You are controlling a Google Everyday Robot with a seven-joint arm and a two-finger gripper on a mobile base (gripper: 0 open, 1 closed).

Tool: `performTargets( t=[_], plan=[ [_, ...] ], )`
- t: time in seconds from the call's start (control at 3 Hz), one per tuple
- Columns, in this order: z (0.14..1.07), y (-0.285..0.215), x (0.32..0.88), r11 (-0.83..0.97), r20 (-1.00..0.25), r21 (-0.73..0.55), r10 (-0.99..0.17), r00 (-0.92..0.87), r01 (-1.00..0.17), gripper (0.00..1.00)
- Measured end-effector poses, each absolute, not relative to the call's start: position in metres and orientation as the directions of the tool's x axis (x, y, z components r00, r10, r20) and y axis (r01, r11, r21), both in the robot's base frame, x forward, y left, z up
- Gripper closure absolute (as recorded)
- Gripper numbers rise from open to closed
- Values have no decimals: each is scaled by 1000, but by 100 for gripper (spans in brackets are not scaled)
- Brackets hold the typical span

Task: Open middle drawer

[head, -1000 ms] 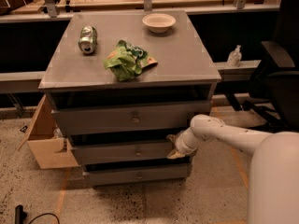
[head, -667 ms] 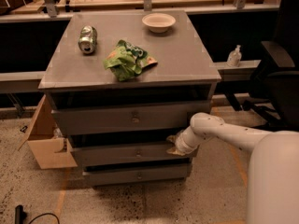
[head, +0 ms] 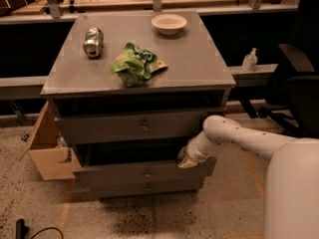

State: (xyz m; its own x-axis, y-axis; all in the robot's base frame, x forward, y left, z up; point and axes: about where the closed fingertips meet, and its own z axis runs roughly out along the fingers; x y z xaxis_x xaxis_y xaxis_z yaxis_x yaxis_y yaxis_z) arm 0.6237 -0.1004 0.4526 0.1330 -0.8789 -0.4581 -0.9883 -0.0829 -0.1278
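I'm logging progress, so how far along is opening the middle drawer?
Partly done: the middle drawer sits out from the cabinet, with a dark gap showing above its front. In hand: the claw is at the drawer's right top edge. Left: pulling it further out, if a fuller opening is wanted.

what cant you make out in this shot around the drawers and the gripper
Camera view:
- Inside of the middle drawer: dark, shadowed by the top drawer above it.
- How the gripper, at the middle drawer's right upper edge, meets the drawer: hidden by its own wrist.
- Contents of the cardboard box left of the cabinet: hidden by its wall and the cabinet.
- Print on the can on top: too small.
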Motion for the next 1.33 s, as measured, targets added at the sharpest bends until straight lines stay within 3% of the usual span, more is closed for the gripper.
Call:
performTargets(
  t=[0.33,1.33],
  plan=[
    [465,-96,615,-91,-474,-75,-873,116,-993,82],
    [486,-90,593,-63,-442,-33,-894,71,-997,12]
  ],
)
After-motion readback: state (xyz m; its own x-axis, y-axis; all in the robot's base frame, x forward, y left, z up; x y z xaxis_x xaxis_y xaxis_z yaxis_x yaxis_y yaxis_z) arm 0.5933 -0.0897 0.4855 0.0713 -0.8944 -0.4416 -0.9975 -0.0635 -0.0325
